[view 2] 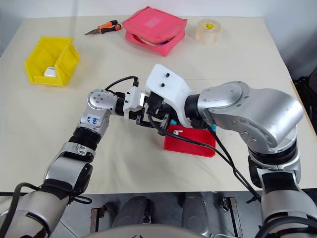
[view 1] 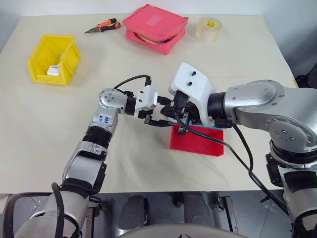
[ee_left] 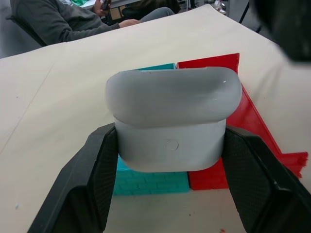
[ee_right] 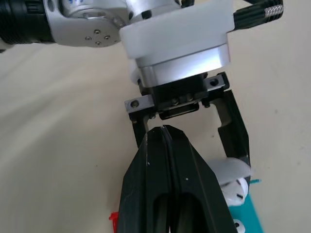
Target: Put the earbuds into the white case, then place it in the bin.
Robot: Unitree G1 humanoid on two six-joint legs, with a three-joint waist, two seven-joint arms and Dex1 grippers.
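Cream desk (view 1: 44, 148) surface, bare along the near edge and across the left-hand middle; that is the widest free room. Nearest object: red tray (view 1: 198, 141), flat on the desk, with a teal tray (ee_left: 146, 182) butted against its far side.

Left tool (ee_left: 167, 160): clenched on the white case (ee_left: 172, 119), fingers (ee_left: 97, 174) pressing its two sides. Case is lifted clear of the desk, above the far-left corner of the red tray, with the lid seated on the base.

Right tool (ee_right: 167, 145): fingers pressed together, nothing between them that can be made out. Its tip sits just short of the left tool's mount, right beside the case. One earbud (ee_right: 235, 190) is visible past the right tool's fingers, close to the case; whether it is seated in the case cannot be told.

Further back, left: yellow bin (view 1: 53, 59), well apart from both tools, open desk between. A small white item (view 1: 53, 71) lies inside it.

Far edge: orange-handled pliers (view 1: 103, 26), pink pouch (view 1: 155, 27), roll of tape (view 1: 209, 29).
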